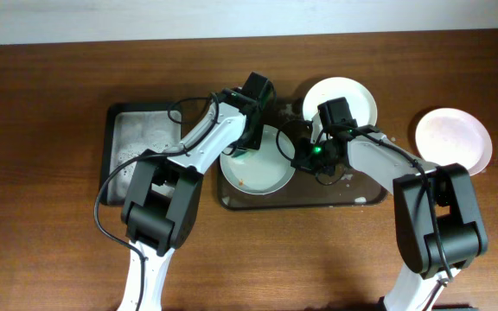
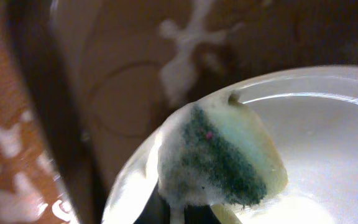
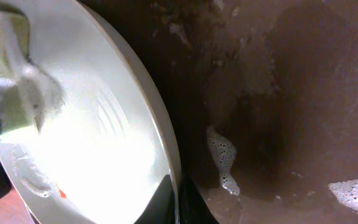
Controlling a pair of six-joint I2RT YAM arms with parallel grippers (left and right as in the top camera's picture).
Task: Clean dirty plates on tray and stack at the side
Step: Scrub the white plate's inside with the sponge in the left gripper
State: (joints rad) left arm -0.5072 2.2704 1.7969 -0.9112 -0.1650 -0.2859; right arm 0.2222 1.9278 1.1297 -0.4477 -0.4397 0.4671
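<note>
both arms stretch forward and bend inward, their wrists close together. the left gripper (image 1: 247, 145) points downward, jaws clamped tight, and the right gripper (image 1: 306, 155) angles toward the left arm, jaws likewise pinched shut.

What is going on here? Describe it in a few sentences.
The left pincer holds a soapy sponge on a white plate on the dark tray, while the right pincer grips that plate's rim. A second plate lies at the tray's far side; a third plate sits on the table to the right.
</note>
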